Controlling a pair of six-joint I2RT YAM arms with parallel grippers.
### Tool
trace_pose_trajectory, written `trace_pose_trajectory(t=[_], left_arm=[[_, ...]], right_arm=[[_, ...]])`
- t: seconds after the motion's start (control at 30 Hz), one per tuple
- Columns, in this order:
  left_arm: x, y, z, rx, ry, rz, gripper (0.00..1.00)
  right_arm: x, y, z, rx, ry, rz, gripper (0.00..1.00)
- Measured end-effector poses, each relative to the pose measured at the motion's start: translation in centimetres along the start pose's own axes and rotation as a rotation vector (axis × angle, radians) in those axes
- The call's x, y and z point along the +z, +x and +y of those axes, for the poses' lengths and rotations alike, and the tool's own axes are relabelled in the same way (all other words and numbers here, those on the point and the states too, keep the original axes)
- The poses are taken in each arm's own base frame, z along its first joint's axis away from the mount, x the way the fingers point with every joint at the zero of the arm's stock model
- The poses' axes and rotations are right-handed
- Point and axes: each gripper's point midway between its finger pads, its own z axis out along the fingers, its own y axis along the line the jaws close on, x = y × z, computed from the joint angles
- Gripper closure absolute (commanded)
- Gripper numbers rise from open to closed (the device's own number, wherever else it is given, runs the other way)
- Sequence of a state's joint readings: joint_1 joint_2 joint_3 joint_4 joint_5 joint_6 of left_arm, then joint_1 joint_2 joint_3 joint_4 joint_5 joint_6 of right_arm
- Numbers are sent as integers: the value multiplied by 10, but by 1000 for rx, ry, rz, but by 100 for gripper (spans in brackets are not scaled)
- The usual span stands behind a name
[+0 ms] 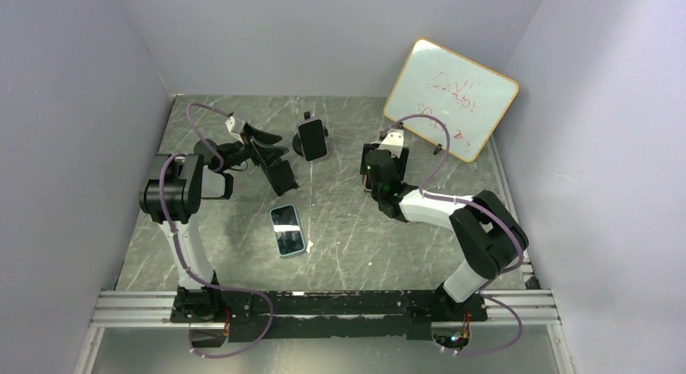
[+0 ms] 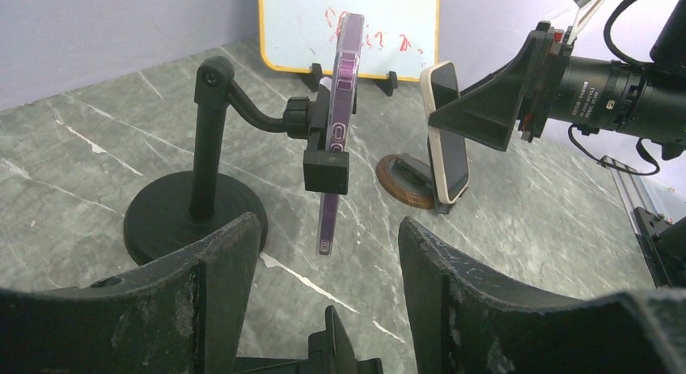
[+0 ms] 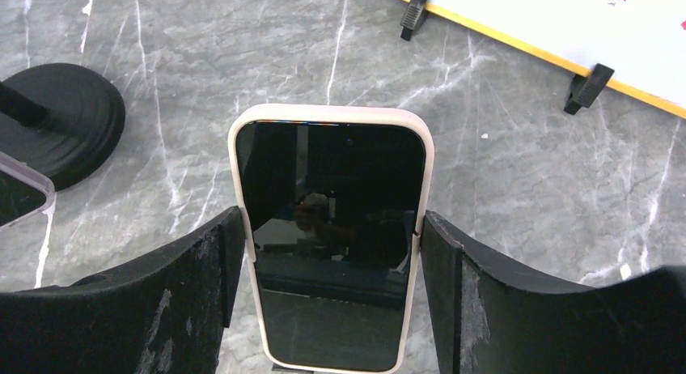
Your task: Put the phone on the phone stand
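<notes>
left end effector: far-left part of the worktop, just left of the black stand. Jaws wide, holding nothing, aimed toward the right edge.
blue-cased phone: flat, screen up, mid-worktop. Nearer the near edge than either stand and apart from both arms.
black stand: round base, bent post, clamp head, toward the far edge near the middle.
purple-cased phone: clamped upright in the black stand, edge-on in the left wrist view.
right end effector: right of the black stand, jaws set wide – one finger against each long edge of the cream-cased phone, gripping it.
cream-cased phone: upright, dark screen toward the right wrist camera. Its bottom edge sits in the brown stand – on the stand with the fingers on it.
brown stand: round disc base on the worktop, between the black stand and the whiteboard.
whiteboard: propped at the far-right corner, yellow frame, red scribble too small to read.
</notes>
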State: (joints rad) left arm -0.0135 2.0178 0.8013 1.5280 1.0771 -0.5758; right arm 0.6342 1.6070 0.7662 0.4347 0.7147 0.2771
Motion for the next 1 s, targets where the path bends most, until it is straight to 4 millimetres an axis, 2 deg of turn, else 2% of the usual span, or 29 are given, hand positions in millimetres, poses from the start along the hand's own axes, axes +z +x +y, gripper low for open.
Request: trace_pose_trajectory(t=[0.83,0.93,1.0], left_arm=[[0,3,2,-8,-2,3,32],[0,3,2,-8,-1,4,32],[1,4,3,-8,-2,3,32]], right_arm=[[3,5,2,52,-17,-50,57],[3,6,2,55,-18,-55,53],[2,6,2,58,-21,-59,45]])
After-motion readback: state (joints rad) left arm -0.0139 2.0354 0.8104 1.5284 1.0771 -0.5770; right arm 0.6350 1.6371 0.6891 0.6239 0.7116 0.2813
